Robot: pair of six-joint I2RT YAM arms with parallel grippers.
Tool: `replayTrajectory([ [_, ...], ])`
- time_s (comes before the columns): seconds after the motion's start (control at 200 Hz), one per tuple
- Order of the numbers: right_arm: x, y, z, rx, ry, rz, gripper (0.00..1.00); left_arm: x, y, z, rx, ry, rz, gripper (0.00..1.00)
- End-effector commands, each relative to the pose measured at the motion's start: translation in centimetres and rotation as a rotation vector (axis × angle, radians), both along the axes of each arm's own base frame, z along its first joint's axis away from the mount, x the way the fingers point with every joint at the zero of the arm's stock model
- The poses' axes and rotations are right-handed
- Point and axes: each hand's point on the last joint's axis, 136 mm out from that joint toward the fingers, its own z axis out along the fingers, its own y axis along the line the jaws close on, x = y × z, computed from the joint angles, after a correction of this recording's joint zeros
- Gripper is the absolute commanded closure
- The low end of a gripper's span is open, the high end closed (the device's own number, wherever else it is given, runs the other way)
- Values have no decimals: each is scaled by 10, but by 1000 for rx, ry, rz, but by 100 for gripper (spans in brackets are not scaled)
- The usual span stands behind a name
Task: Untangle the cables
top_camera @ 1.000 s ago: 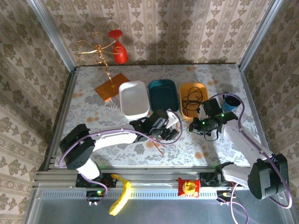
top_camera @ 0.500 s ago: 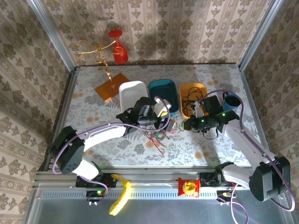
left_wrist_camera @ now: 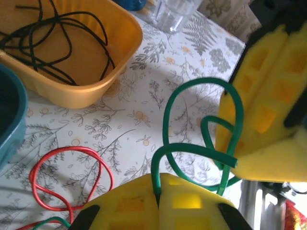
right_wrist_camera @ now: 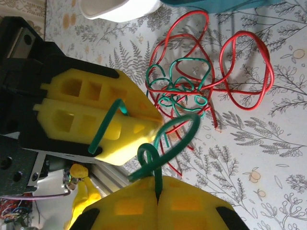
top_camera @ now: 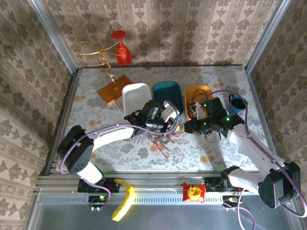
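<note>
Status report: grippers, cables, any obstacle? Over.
Left gripper shut on green cable. Right gripper shut on same cable. Red cable tangled with it. Black cable in orange bin.

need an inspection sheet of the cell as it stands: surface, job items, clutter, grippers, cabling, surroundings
Surface: table covered by a fern-print cloth.
Job's things: green cable spans both grippers, and its loose loops overlap the red cable on the cloth. The black cable lies coiled in the orange tub.
Clutter: white tub, teal tub, blue cup, clear glass. A banana and a red snack packet sit at the near rail.
Grippers: left gripper and right gripper are each shut on the green cable, close together.
Cables: purple arm cables loop along the arms.
Surroundings: patterned walls, metal frame posts, red wine glass by a gold wire stand.
</note>
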Motion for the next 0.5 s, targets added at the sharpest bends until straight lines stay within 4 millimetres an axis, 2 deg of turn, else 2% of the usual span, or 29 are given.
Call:
replayTrajectory([
  [0.0, 11, -11, -2, -77, -22, -65, 100, 20, 1, 10, -23, -50, 86, 100],
  [0.11, 14, -35, -25, -199, 21, -143, 100, 46, 23, 14, -11, -116, 264, 100],
  [0.325, 15, -74, -55, -312, 118, -298, 100, 94, 92, 35, -54, -145, 606, 100],
  [0.41, 16, -77, -56, -308, 123, -319, 100, 103, 109, 44, -104, -132, 663, 100],
  [0.495, 20, -72, -52, -275, 112, -313, 100, 106, 109, 49, -120, -134, 651, 100],
])
